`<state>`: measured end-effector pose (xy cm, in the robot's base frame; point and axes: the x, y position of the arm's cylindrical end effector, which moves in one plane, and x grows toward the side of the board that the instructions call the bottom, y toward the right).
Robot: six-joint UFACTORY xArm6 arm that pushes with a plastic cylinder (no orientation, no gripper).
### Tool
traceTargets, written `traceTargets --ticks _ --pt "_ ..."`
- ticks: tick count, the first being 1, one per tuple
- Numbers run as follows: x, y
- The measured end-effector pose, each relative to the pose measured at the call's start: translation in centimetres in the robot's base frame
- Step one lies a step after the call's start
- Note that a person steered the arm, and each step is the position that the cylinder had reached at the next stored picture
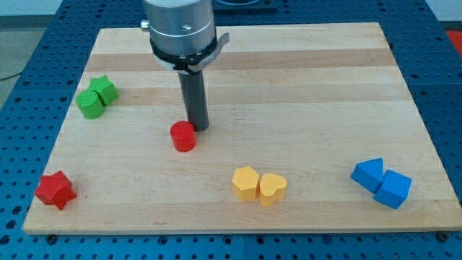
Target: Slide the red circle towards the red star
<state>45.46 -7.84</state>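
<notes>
Board [289, 94]: pale wood, smooth, matt, with visible grain bands.
Rod: dark, matt; my tip [199, 128] sat at about 1 o'clock of the red circle [183, 136].
Collar [180, 29]: brushed grey metal with a soft sheen.
Blocks: red circle and red star [55, 190] looked like matt plastic.
Base [440, 79]: blue perforated metal.

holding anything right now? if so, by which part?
Nothing held. My tip sits right beside the red circle, at its upper-right edge; actual contact can't be told. The red star lies apart, at the view's lower left.
</notes>
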Motion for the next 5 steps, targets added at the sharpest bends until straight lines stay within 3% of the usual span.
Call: traceTargets --ticks 2,5 --pt "2.1 -3.6" --pt "3.2 -1.1"
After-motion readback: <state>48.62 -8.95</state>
